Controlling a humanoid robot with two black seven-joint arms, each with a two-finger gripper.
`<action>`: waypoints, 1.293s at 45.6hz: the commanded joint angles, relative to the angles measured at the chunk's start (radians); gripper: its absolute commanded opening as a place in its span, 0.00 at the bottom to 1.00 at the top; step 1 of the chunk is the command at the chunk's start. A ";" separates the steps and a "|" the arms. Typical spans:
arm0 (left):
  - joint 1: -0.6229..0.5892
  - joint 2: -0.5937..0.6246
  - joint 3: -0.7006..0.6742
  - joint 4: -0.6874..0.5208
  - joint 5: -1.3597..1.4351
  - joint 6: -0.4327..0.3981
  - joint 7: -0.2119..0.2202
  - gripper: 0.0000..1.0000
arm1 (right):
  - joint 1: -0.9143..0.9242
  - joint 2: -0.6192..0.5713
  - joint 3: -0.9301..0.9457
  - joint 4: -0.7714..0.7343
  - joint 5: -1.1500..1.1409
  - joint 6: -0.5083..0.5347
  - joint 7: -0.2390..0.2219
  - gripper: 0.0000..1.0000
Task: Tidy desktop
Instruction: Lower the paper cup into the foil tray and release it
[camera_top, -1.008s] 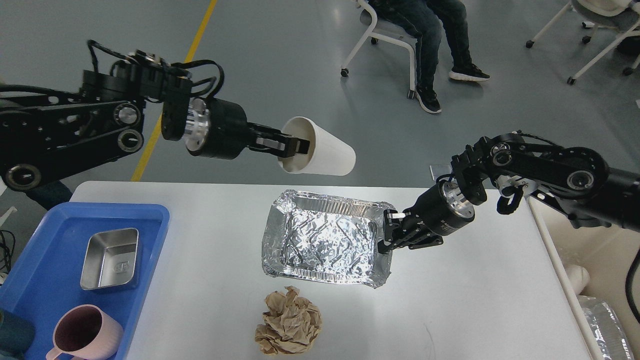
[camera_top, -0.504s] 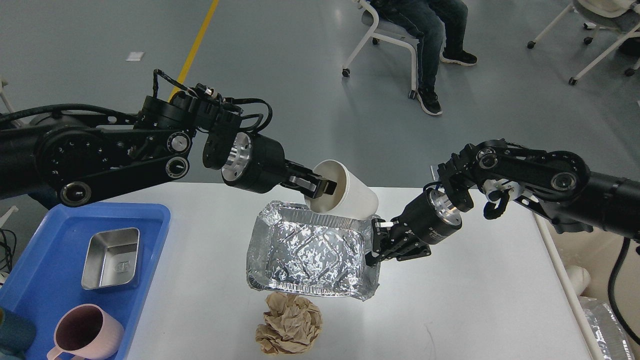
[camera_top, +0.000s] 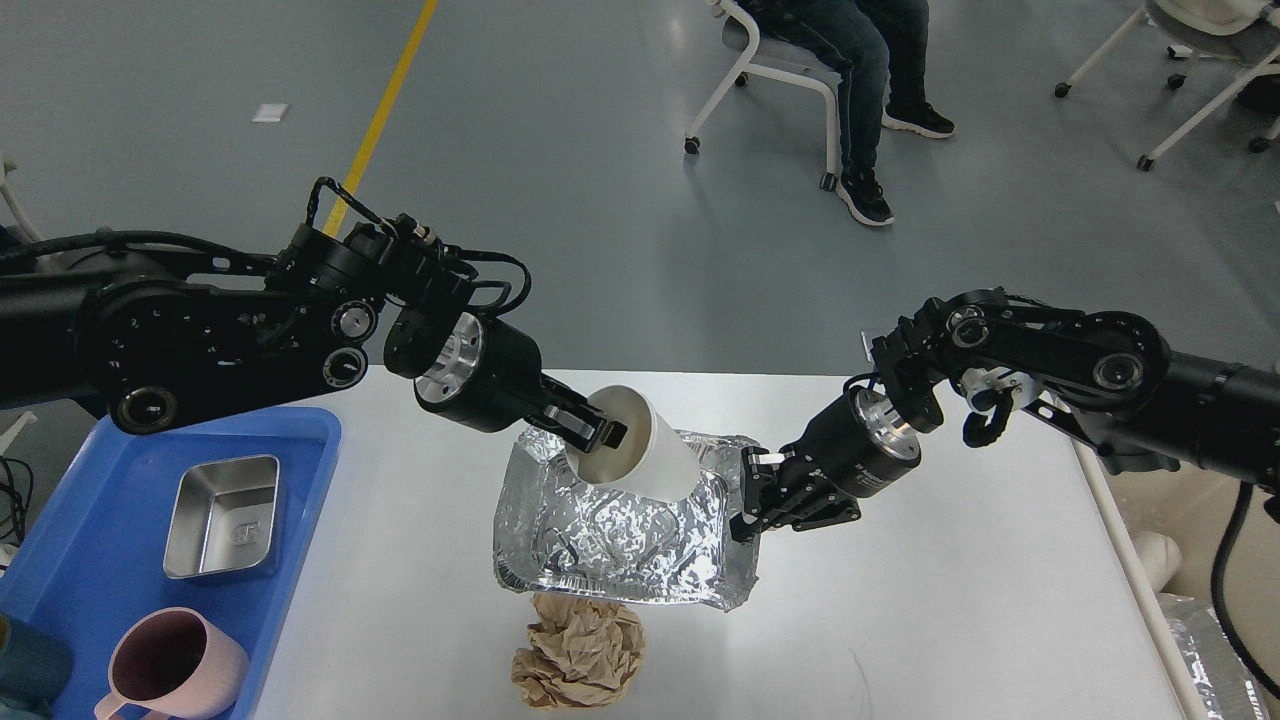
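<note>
The white desktop (camera_top: 950, 600) fills the lower part of the head view. My left gripper (camera_top: 598, 432) is shut on the rim of a white paper cup (camera_top: 640, 460), which is held tilted over a foil tray (camera_top: 620, 535). My right gripper (camera_top: 752, 498) is shut on the tray's right rim and holds the tray lifted and tilted over the desktop. A crumpled brown paper ball (camera_top: 578, 652) lies on the desktop just below the tray's front edge.
A blue tray (camera_top: 300, 450) at the left holds a steel dish (camera_top: 222, 518) and a pink mug (camera_top: 165, 667). A cream bin (camera_top: 1190, 600) stands off the table's right edge. A seated person (camera_top: 850, 60) and chairs are beyond the table.
My left gripper has brought the cup down and toward me to just over the foil tray. My right gripper has shifted the tray slightly left and toward me, over the paper ball.
</note>
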 joint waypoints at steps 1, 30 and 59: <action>0.017 -0.012 0.005 0.001 0.003 0.005 0.019 0.07 | 0.000 0.001 0.000 0.000 0.000 -0.001 0.000 0.00; 0.111 -0.109 0.016 0.019 0.003 0.080 0.105 0.61 | -0.002 0.011 0.002 0.001 0.000 0.001 0.000 0.00; 0.134 -0.126 -0.099 0.041 -0.017 0.129 0.110 0.73 | -0.011 0.011 0.000 0.000 -0.006 -0.001 0.002 0.00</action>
